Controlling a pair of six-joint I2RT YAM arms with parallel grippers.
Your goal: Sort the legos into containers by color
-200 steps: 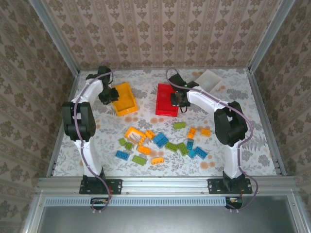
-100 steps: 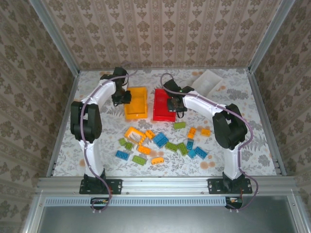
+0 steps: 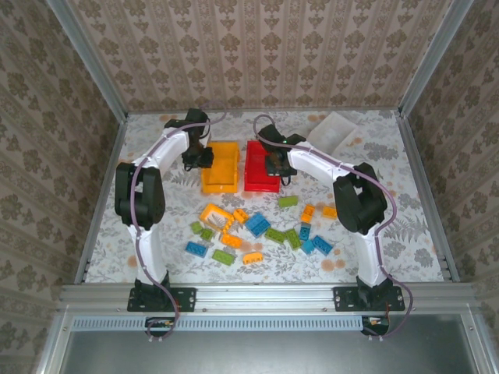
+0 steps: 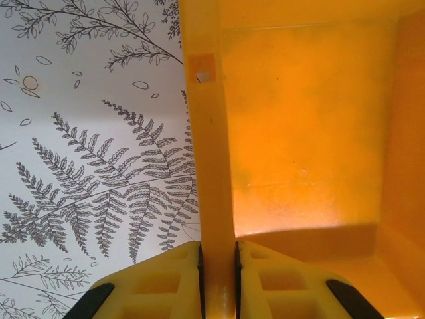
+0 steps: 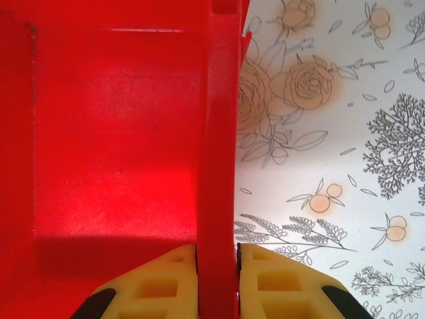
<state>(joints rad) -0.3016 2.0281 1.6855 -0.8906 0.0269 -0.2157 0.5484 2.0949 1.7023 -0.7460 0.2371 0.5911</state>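
1. The left gripper [image 4: 218, 260] pinches the yellow-orange rectangular plastic bin [image 3: 221, 167] by its wall, just left of the red rectangular plastic bin [image 3: 256, 167]. The right gripper [image 5: 217, 262] clamps the red bin's wall, probably to set both bins side by side.
2. There are three bins, counting the white plastic bin [image 3: 335, 128] behind and right of the red one. Roughly twenty small studded plastic bricks [image 3: 257, 225] lie in front of the red bin.

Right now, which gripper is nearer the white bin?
Right. The right gripper grips the red bin's right wall, the white bin just beyond it; the left gripper grips the yellow-orange bin's left wall, farther off.
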